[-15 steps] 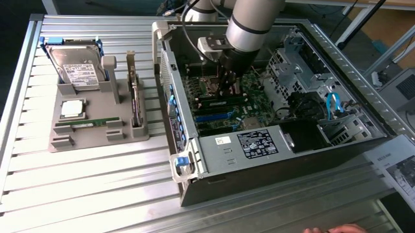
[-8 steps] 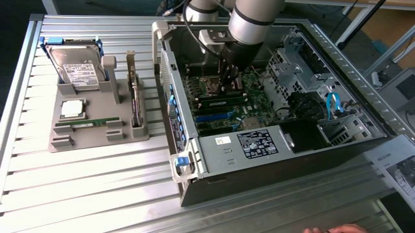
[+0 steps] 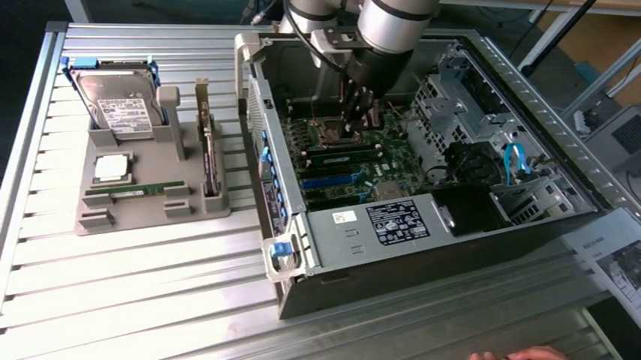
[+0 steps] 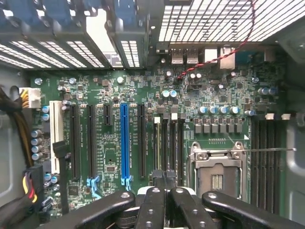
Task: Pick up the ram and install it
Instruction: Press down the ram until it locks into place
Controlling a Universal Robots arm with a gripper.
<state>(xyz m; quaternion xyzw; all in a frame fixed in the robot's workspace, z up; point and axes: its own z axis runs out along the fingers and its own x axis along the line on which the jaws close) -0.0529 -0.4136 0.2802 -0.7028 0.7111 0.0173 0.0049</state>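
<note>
Claw [image 3: 358, 120] fully closed, holding nothing, poised inside the open computer case [image 3: 561, 225] above the motherboard [image 4: 143, 95]. Ram [image 3: 135, 190] lies outside the case, in the grey holder [image 3: 150, 217] beside it.

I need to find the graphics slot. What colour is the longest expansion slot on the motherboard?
Blue. The long expansion slot stands out among black ones on the green motherboard, best seen in the wrist view.

I've got open room straight above the motherboard [image 4: 143, 95]. The drive cage [image 3: 451, 97] crowds the exterior view's right, the power supply [image 3: 401, 221] blocks nearer the camera, and the case wall [image 3: 263, 112] hems the left.
</note>
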